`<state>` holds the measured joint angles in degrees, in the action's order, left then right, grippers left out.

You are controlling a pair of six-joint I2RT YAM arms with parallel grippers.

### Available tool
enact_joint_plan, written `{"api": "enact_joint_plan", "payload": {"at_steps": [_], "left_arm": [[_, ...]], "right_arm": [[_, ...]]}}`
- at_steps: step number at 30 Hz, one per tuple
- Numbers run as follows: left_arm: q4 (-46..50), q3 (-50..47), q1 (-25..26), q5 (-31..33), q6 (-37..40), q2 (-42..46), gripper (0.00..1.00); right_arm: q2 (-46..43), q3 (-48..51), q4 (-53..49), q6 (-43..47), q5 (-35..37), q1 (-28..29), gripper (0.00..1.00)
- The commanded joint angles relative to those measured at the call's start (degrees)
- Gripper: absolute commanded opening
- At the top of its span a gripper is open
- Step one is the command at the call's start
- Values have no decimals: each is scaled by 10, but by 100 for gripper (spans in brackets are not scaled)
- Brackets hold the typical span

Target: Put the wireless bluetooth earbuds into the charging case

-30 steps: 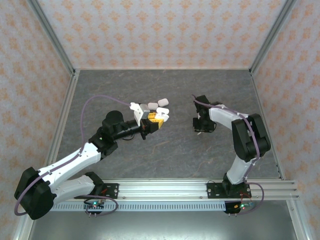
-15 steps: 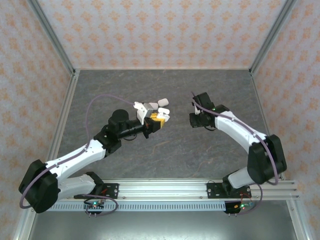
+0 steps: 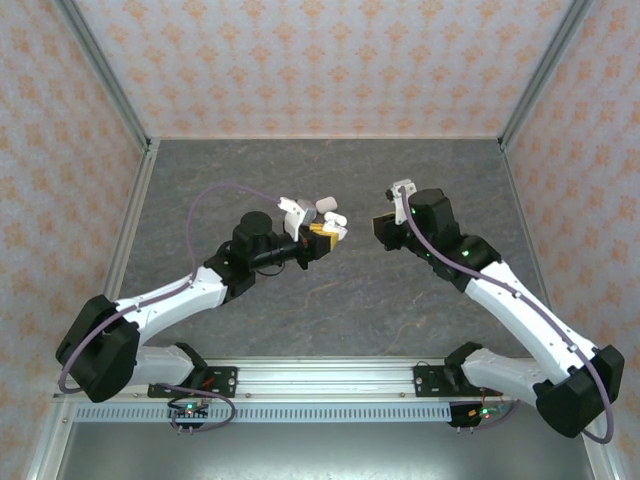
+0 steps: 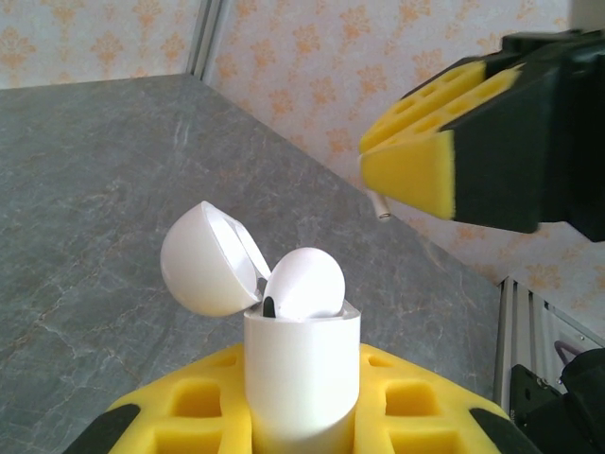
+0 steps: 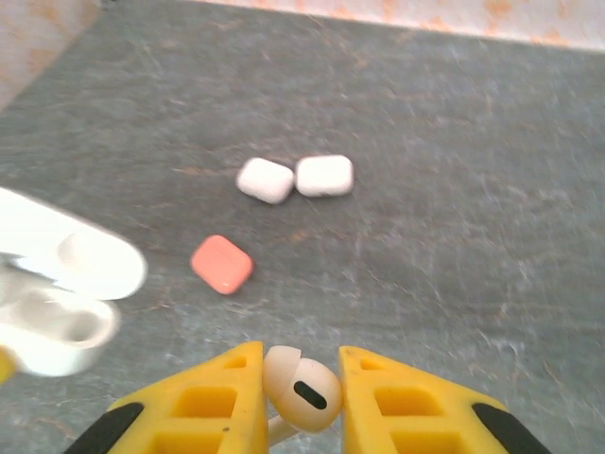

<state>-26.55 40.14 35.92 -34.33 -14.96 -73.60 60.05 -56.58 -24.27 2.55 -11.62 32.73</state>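
Right wrist view, bottom centre: the right gripper [image 5: 301, 376] pinches a white earbud [image 5: 304, 392] by its bulb (light, stiff, probably slick; leave the stem free). Left wrist view, bottom centre: the left gripper [image 4: 302, 416] clamps the open case [image 4: 302, 364].

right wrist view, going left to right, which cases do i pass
open white case → pink case → closed white case → second closed white case
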Motion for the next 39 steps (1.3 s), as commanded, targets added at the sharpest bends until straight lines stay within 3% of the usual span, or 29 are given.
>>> {"api": "enact_joint_plan", "payload": {"at_steps": [1,9,39], "left_arm": [[-57,21,3,-26,-14,-2,0],[-87,14,4,-61,-16,5,0],[-99,3,8,-68,-9,24,0]], "right_arm": [[-12,-16,37,34,-5,25,22],[-8,-32,78,62,2,68,22],[11,-21,58,59,-29,79,22]]}}
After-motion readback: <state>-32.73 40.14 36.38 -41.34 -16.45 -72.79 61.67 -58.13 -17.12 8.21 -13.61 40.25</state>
